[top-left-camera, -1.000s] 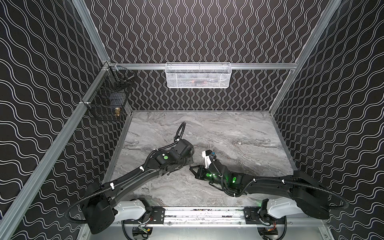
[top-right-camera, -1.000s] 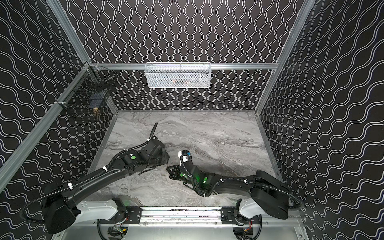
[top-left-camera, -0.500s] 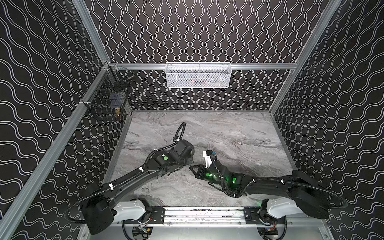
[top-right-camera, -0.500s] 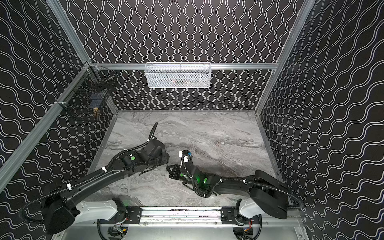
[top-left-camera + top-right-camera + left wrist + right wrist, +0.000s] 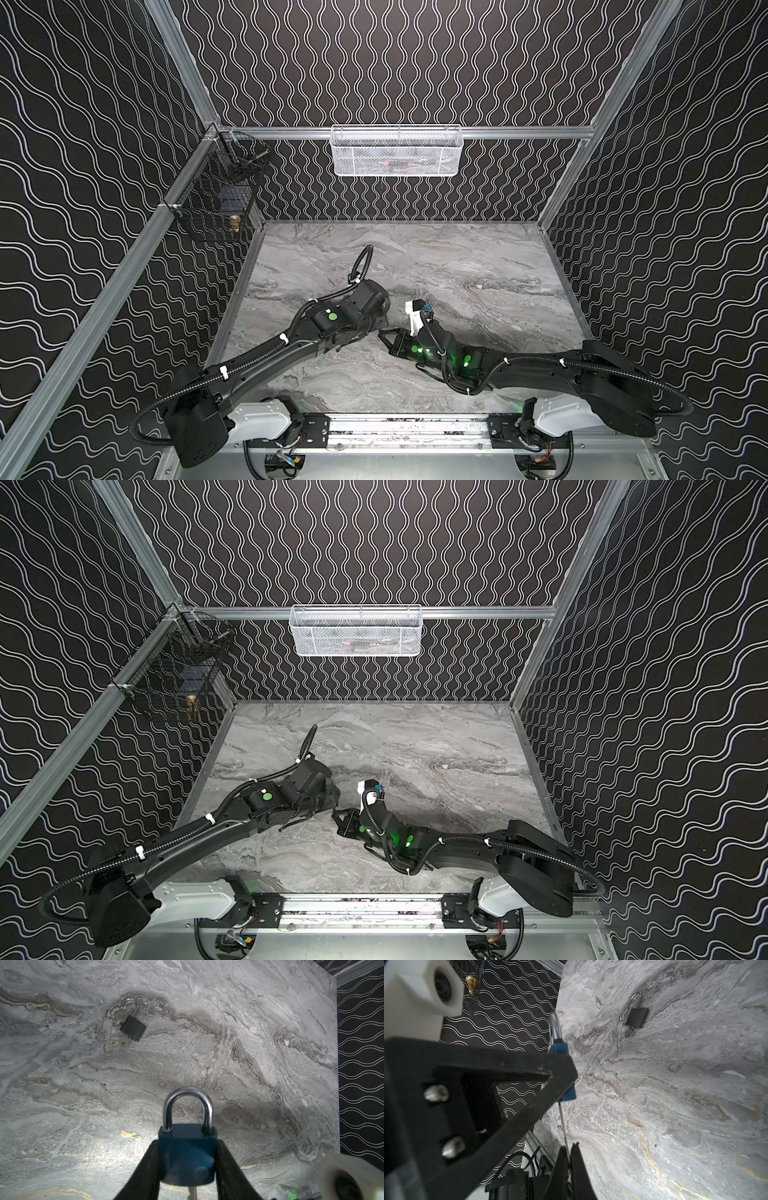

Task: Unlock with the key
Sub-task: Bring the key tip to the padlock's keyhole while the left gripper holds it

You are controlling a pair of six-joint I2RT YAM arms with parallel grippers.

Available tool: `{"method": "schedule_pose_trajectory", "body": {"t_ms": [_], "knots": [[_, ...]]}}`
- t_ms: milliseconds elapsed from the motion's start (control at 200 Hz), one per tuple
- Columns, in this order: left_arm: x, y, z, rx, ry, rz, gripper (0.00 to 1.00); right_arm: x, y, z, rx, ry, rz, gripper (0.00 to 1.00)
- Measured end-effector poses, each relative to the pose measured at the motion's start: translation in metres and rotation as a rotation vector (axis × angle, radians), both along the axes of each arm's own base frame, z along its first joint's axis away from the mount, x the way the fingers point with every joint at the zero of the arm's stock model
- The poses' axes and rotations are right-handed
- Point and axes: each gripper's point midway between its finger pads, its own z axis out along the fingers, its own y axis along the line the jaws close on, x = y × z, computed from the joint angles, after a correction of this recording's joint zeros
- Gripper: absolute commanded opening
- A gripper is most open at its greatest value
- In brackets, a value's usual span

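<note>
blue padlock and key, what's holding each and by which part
The left hand clamps the blue padlock by the sides of its body. The right hand pinches the key at its outer end, blade running to the lock's underside.

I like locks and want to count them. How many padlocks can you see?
2. A blue padlock is clamped in the left gripper; a black padlock lies on the table, shackle open. The black wire basket may hide more.
</note>
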Motion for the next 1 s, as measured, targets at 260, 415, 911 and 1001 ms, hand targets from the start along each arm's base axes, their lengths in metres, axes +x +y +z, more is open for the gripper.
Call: {"method": "schedule_pose_trajectory", "body": {"t_ms": [260,415,911,1001], "knots": [[-0.001,-0.001,0.002,-0.006,-0.005,-0.003,0.20,0.002,-0.001,0.000,0.004,0.004,-0.013,0.00],[-0.001,-0.001,0.004,-0.012,-0.010,-0.004,0.19,0.005,-0.003,0.000,0.007,0.010,-0.023,0.00],[-0.001,-0.006,0.007,-0.026,-0.020,-0.013,0.18,0.012,-0.002,0.007,0.007,0.004,-0.042,0.00],[-0.001,-0.007,0.007,-0.026,-0.022,-0.015,0.18,0.014,-0.003,0.009,0.006,0.005,-0.047,0.00]]}}
